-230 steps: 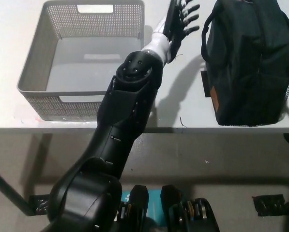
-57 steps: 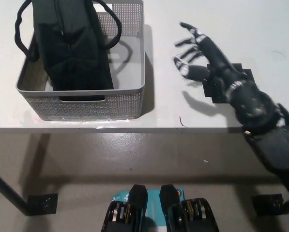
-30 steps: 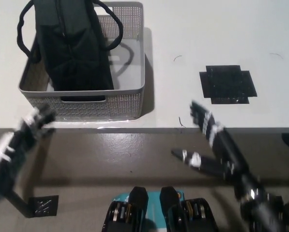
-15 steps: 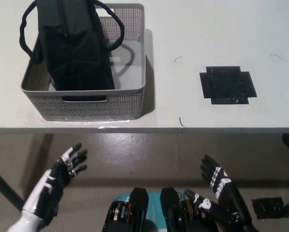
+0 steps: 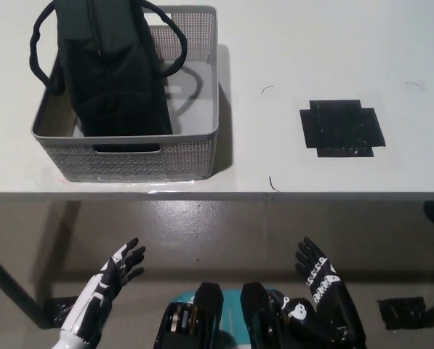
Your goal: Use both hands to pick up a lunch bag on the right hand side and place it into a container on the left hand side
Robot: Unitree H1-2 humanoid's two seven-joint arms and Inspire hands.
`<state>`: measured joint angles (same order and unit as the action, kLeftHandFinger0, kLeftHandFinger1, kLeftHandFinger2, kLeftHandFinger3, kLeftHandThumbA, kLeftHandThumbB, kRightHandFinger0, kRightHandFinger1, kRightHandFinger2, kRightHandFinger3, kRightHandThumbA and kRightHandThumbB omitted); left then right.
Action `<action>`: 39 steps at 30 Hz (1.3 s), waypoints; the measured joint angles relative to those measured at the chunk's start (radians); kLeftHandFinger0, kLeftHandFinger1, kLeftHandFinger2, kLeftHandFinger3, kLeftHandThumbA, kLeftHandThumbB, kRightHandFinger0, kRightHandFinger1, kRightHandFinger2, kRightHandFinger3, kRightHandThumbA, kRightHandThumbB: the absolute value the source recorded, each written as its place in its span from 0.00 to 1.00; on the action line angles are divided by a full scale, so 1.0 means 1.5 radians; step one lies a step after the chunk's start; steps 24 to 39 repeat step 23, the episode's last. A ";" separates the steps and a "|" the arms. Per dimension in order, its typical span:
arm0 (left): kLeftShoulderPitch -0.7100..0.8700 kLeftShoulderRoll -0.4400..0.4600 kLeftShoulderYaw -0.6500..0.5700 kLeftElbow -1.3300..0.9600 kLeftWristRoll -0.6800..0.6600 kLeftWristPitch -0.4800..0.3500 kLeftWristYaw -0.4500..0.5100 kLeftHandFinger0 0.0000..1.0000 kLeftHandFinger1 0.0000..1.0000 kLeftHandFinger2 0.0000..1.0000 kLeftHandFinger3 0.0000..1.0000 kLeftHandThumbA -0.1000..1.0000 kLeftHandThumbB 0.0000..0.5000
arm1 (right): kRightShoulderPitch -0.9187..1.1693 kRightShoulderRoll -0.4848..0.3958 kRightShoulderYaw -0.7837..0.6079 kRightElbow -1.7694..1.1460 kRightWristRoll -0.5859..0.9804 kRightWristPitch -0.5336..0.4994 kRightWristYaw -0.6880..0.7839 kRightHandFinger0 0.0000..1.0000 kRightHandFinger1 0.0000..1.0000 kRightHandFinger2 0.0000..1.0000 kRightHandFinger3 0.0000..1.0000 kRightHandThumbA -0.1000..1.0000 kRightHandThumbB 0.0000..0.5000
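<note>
Lunch bag (image 5: pixel 107 69) upright in container (image 5: pixel 202 149) on white table (image 5: pixel 311 43).

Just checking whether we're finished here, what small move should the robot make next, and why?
Probably none beyond keeping both hands low and resting. The lunch bag stands inside the grey container on the table's left, its handles above the rim. The left hand and right hand are open below the table edge, holding nothing. The placement looks complete.
</note>
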<state>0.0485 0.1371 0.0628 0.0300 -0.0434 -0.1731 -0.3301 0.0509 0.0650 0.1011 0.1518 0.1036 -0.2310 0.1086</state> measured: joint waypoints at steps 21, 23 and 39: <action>-0.001 0.005 -0.003 0.014 0.002 -0.043 0.010 1.00 1.00 1.00 1.00 1.00 0.20 | -0.015 -0.001 -0.001 0.019 0.000 -0.040 0.000 1.00 1.00 1.00 1.00 1.00 0.40; -0.001 0.005 -0.003 0.014 0.001 -0.043 0.010 1.00 1.00 1.00 1.00 1.00 0.18 | -0.015 -0.001 -0.001 0.019 0.000 -0.041 0.000 1.00 1.00 1.00 1.00 1.00 0.40; -0.001 0.005 -0.003 0.014 0.001 -0.043 0.010 1.00 1.00 1.00 1.00 1.00 0.18 | -0.015 -0.001 -0.001 0.019 0.000 -0.041 0.000 1.00 1.00 1.00 1.00 1.00 0.40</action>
